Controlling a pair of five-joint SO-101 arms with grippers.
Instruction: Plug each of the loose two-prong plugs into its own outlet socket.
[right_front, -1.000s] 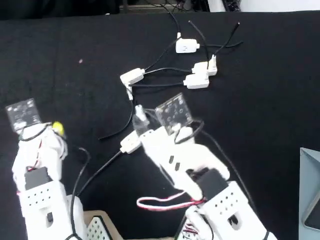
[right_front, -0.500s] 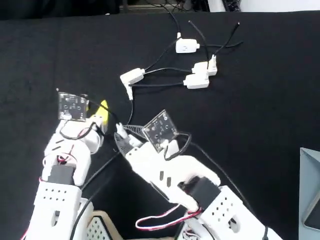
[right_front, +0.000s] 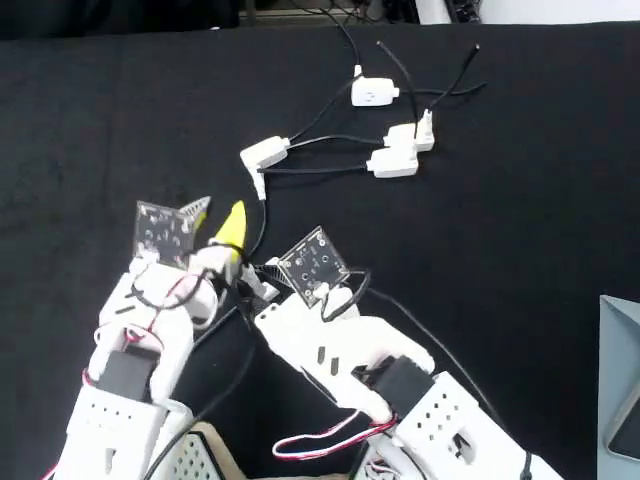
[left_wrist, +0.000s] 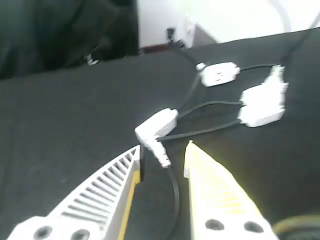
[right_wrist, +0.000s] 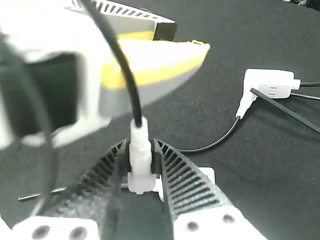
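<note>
Pinching a white plug (right_wrist: 139, 162) between two black ribbed fingers (right_wrist: 180, 175), the right gripper (right_wrist: 140, 145) holds it upright, with the jaws pressed against the plug's sides. The plug's black cord (right_wrist: 131, 90) leaves its top, clear of the jaws. It runs across the yellow finger (right_wrist: 150, 60) of the left gripper (left_wrist: 164, 148), which sits close beyond the right fingertips. A small white piece (right_wrist: 206, 175) lies on the black cloth (right_wrist: 225, 30) just past the right jaws. It is mostly hidden and is possibly a socket body.

Left gripper: jaws spread and gripping nothing, with a white ribbed finger on one side and the yellow one on the other. Just ahead of the tips, in line with the gap, lies an angled white connector (left_wrist: 157, 125). Its stub points back toward the gap, and a black cord from it passes between the spread fingers. Farther ahead of these jaws lies a single outlet socket (left_wrist: 220, 74). A joined pair of white blocks (left_wrist: 262, 102) sits off to the yellow finger's side, nearer than the socket.

High view: the two grippers are close together, the right fingertips just beside the left gripper's yellow finger. The angled connector (right_front: 265, 152) is near, ahead of both. The socket (right_front: 372, 92) and the joined pair (right_front: 402, 150) are well apart from either set of jaws.
</note>
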